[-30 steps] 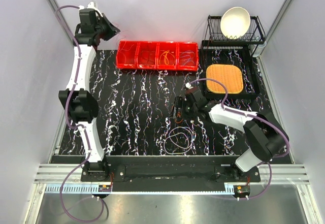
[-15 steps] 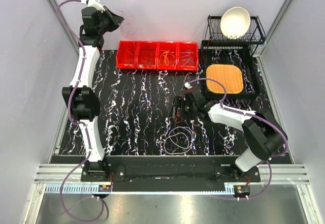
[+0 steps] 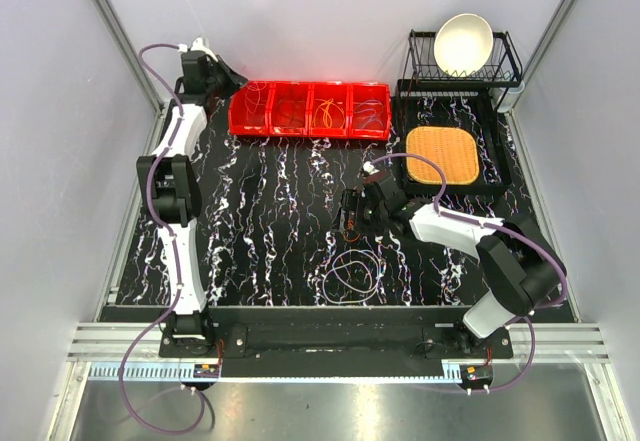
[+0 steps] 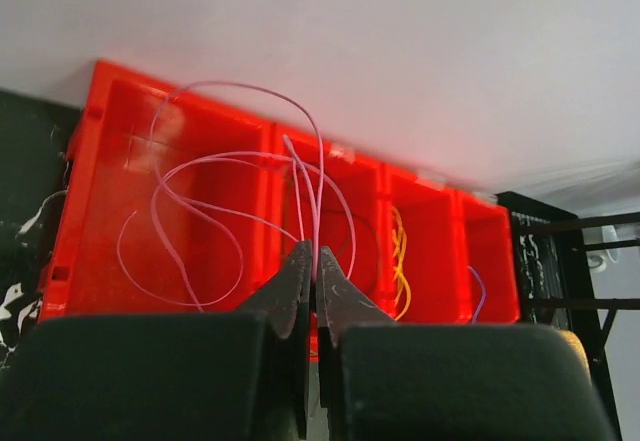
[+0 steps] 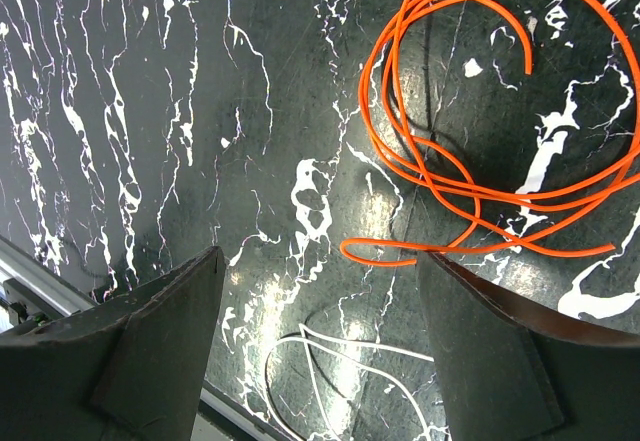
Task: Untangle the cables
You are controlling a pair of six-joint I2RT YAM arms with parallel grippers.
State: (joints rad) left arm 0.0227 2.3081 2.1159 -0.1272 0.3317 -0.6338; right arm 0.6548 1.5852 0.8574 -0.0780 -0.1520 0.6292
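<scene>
left gripper (image 4: 312,261) is out at the far-left corner, over the left end of the red bin (image 3: 310,109), fingers pinched together on a pink cable (image 4: 318,181). the cable's loops spread over the bin's two left compartments (can't tell whether they touch the bin floor). the third compartment holds a yellow cable (image 4: 400,261), the fourth a blue cable (image 4: 478,286). right gripper (image 5: 320,261) sits low over the middle of the table (image 3: 260,211), fingers wide apart, holding nothing. an orange cable (image 5: 385,261) lies coiled on the table just ahead of it, off toward the finger on the right of the wrist view, with that fingertip at the coil's lower edge; contact isn't clear. a white cable (image 3: 352,273) lies in a loose loop on the table between the right gripper and the near edge, apart from the orange one.
</scene>
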